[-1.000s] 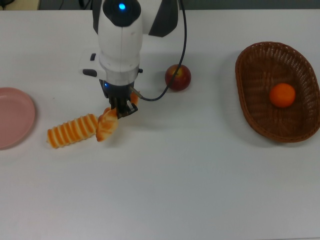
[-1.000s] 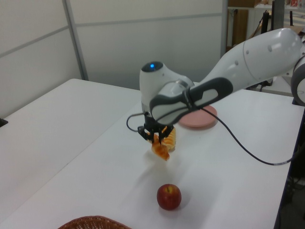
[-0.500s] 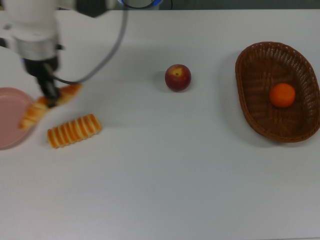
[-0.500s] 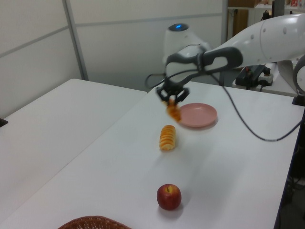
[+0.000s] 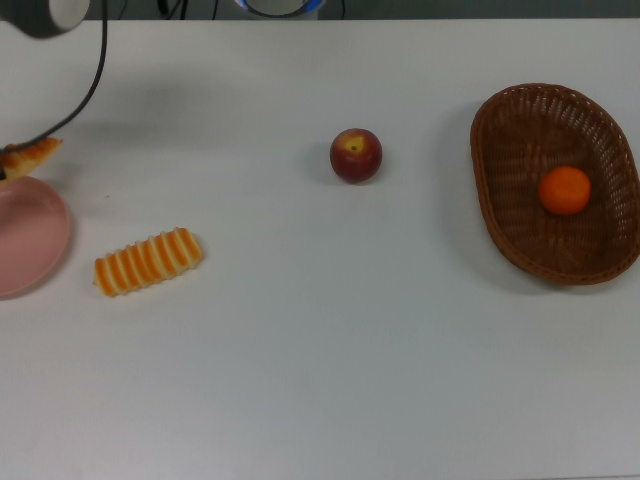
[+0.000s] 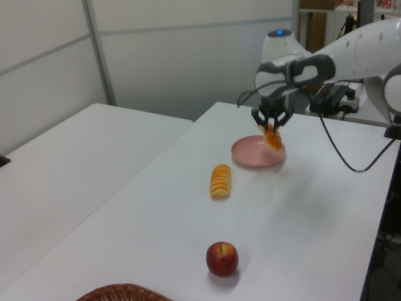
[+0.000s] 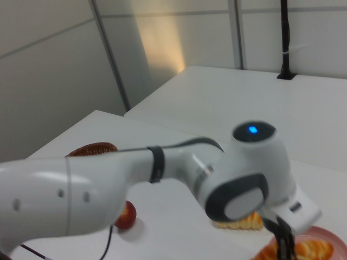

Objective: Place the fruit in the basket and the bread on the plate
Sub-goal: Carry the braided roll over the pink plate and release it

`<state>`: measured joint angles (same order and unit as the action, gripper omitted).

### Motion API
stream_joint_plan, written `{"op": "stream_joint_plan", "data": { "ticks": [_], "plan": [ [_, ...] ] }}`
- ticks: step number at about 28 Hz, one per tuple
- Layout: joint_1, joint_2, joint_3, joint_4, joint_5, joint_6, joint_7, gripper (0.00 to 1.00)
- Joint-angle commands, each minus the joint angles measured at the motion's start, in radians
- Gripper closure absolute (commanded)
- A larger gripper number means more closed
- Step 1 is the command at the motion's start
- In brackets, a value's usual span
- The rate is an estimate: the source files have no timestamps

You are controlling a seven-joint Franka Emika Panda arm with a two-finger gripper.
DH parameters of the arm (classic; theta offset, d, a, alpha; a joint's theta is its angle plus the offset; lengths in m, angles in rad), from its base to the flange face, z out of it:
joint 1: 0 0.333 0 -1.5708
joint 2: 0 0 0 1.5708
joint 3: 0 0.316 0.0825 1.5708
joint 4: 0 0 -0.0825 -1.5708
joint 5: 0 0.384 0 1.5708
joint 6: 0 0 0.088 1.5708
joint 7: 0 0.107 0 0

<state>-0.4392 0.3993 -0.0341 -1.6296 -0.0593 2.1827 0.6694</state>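
My tool (image 6: 271,126) is clamped on the braided loaf (image 6: 273,138), fingers pinched across its middle so the bread sticks out on both sides of them. In the left view the loaf is held above the pink plate (image 6: 250,154), over the plate's right-hand part as the left view shows it; I cannot tell whether its lower end touches the plate. In the top view only one tip of the loaf shows at the top view's left edge, just above the plate's rim, and the tool itself is out of frame there. In the right view the arm (image 7: 162,179) fills most of the picture, with the tool's dark fingers over the plate at the bottom right.

The ridged log loaf (image 5: 148,261) lies on the white desk (image 5: 320,350), near the plate but not touching it. The apple (image 5: 356,155) sits alone on the desk, well apart from both the bread and the wicker basket (image 5: 510,220). The orange (image 5: 565,190) rests inside the basket, at the top view's right side.
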Motion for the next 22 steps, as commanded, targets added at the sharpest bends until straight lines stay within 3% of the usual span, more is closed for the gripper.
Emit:
{"op": "stream_joint_plan", "data": {
  "ticks": [1,6,7,8,9,10,11,12,22],
  "plan": [
    [-0.032,0.096,0.005,0.051,0.01,0.046,-0.017,1.0],
    [-0.042,0.115,0.005,0.051,0.018,0.118,-0.007,1.0],
    [-0.044,0.115,0.005,0.054,0.021,0.12,-0.007,0.98],
    [-0.044,0.115,0.007,0.06,0.021,0.12,-0.007,0.91],
    [-0.044,0.115,0.007,0.065,0.021,0.12,-0.008,0.76],
    [-0.044,0.115,0.007,0.066,0.021,0.12,-0.013,0.5],
    [-0.042,0.115,0.007,0.065,0.019,0.12,-0.016,0.09],
    [-0.038,0.115,0.007,0.066,0.006,0.12,-0.02,0.0],
    [-0.032,0.09,0.008,0.056,-0.001,0.106,-0.085,0.0]
  ]
}}
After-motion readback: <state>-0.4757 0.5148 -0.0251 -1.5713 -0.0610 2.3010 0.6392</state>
